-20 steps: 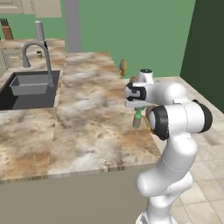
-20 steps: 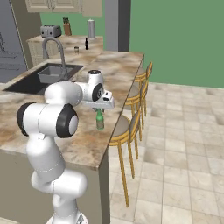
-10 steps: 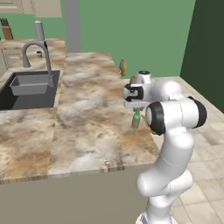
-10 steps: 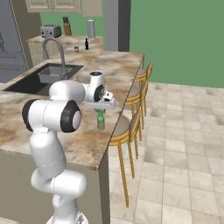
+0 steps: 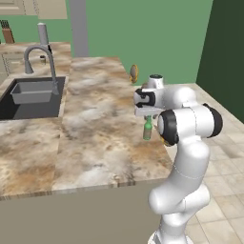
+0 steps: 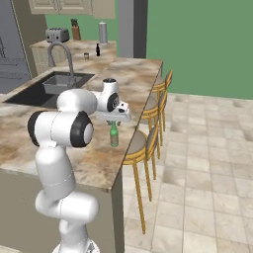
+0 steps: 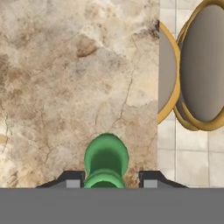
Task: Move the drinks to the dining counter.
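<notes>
Marbled dining counter (image 5: 95,143) edged by stools (image 6: 141,143), green walls, hand (image 7: 105,180) loosely astride upright green bottle (image 6: 114,135)

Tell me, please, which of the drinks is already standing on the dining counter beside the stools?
The slim green bottle, upright under the gripper near the stool-side edge; the black bottle and the small cup stand far off on the back counter.
</notes>
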Controlling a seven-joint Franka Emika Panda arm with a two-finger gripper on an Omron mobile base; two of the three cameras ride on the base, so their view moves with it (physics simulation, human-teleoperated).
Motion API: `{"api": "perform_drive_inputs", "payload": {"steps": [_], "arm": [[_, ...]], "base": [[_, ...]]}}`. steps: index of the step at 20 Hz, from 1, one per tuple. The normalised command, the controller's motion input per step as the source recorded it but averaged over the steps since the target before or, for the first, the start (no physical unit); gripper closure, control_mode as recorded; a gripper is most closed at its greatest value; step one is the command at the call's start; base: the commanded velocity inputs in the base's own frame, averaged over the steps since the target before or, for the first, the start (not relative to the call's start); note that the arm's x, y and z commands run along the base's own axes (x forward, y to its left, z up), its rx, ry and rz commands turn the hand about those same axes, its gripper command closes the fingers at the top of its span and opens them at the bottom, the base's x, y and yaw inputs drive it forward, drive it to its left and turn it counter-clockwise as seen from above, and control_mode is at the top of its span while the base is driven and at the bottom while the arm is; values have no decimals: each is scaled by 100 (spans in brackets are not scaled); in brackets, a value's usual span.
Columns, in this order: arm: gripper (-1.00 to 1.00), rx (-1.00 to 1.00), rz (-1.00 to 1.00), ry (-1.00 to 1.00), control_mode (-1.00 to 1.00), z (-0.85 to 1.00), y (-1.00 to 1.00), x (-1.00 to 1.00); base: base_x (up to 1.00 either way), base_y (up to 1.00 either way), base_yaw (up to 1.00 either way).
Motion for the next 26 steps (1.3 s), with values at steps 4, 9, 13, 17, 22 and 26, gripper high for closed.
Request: {"api": "perform_drive_inputs", "payload": {"steps": [4,9,13,17,22,26], "arm": [[-100,0,0,0,-100,3,0,0],[-100,0,0,-4,-100,38,0,-22],[-100,0,0,-10,-100,58,0,-50],[-100,0,0,-7,-100,18,0,-100],[-100,0,0,-5,-100,0,-20,-100],[-100,1,-1,0,-100,-1,-5,-100]], "base": [[0,0,0],[0,0,0],[0,0,0],[0,0,0],[0,0,0],[0,0,0]]}}
